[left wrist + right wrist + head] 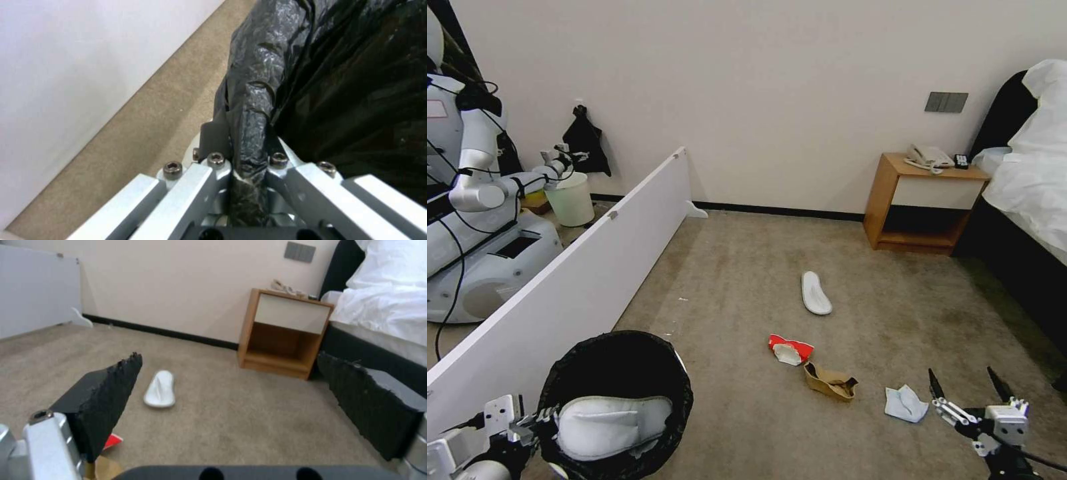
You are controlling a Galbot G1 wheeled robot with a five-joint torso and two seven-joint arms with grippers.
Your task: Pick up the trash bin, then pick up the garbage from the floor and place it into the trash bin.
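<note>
The trash bin (617, 400), lined with a black bag, sits low at the robot's left, next to a white partition board (580, 267). A white slipper (610, 423) lies inside it. The left claw (537, 423) is clamped on the bin's rim; the left wrist view shows up close the black bag (253, 110) pinched between the two metal fingers (195, 186), with carpet and the board beside it.

On the carpeted floor (727, 267) ahead lies the garbage: a second white slipper (816, 293) farthest off, a red-white crushed carton (790, 349) nearer, a brown paper scrap (830, 382) just beside it, and a crumpled white tissue (905, 403) to its right. The right claw (967, 390) hovers low near the tissue with its fingers spread wide apart. Its wrist view looks between the two black pads (113, 390) at the slipper (159, 393) and shows a sliver of the carton (114, 441).

Beyond stand a wooden nightstand (920, 203) carrying a telephone (928, 157), and a bed (1027, 193) with white linen. Another robot (474, 200) stands behind the board beside an off-white bin (570, 199).
</note>
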